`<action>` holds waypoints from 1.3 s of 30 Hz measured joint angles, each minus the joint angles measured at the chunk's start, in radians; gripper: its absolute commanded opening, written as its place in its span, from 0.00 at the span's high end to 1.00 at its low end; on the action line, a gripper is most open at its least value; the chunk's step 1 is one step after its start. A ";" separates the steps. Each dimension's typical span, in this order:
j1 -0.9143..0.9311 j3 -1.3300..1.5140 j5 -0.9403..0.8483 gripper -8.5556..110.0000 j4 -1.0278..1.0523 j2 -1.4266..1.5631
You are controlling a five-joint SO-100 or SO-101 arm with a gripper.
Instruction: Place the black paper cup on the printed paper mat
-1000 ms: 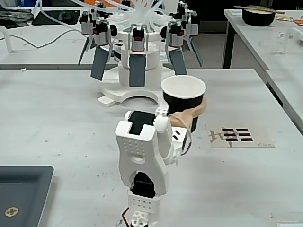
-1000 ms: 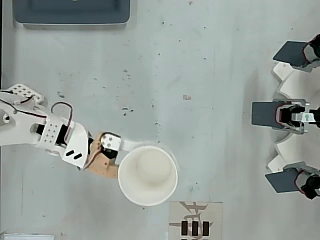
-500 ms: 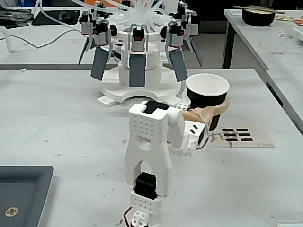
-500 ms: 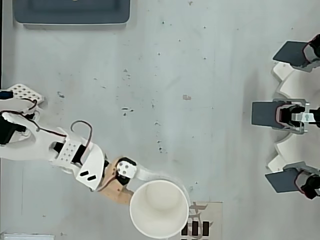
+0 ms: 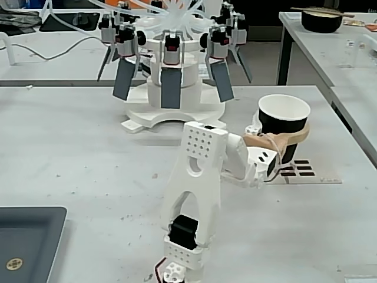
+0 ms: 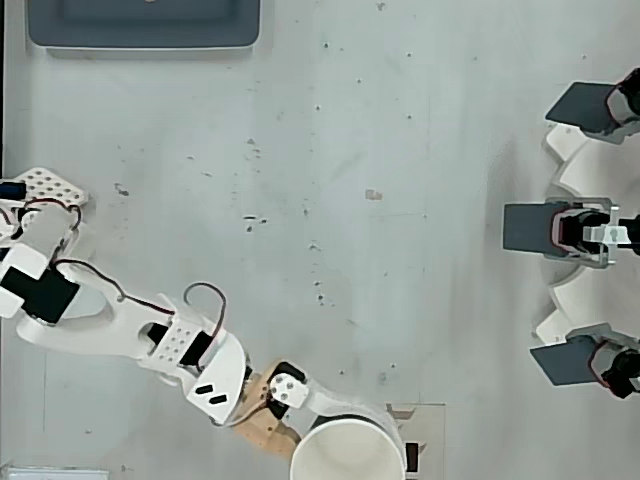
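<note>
Grey-white lab table (image 5: 88, 147), cluttered benches behind. Claw (image 5: 287, 141) pinches the black paper cup (image 5: 284, 121) around its upper wall, cup upright and open end up. Printed paper mat (image 5: 306, 172) lies directly under and just beyond the claw; overhead view shows cup (image 6: 348, 452) overlapping mat (image 6: 425, 435). The base is still above the paper. Carry looks mostly done; left, I'd judge: lower, let go.
</note>
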 measured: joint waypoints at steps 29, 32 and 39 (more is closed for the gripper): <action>0.057 -0.693 0.011 0.83 0.150 -0.517; 0.057 -0.752 0.011 0.83 0.161 -0.557; 0.057 -0.857 0.011 0.83 0.192 -0.646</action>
